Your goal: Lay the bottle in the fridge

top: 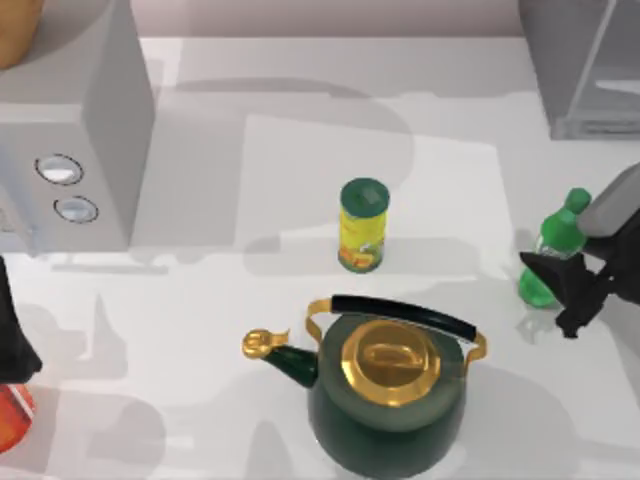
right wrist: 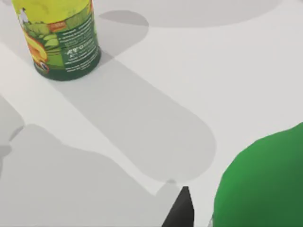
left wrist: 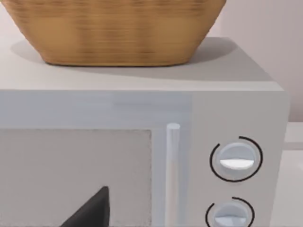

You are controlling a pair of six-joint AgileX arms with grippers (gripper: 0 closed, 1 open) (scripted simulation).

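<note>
The bottle (top: 553, 252), translucent green with a green cap, stands upright near the table's right edge. My right gripper (top: 550, 295) is open around its lower part, one dark finger on each side. In the right wrist view the bottle (right wrist: 265, 184) bulks up close, and a dark fingertip (right wrist: 182, 210) sits a small gap away from it. The fridge (top: 585, 70), a grey cabinet, stands at the far right corner behind the bottle. My left arm (top: 12, 335) is parked at the left edge, facing the dial box.
A yellow can with a green lid (top: 363, 225) stands mid-table. A dark green kettle with gold trim (top: 390, 395) sits in front of it. A grey box with two dials (top: 70, 130) carries a woven basket (left wrist: 118, 28). A red object (top: 12, 415) lies front left.
</note>
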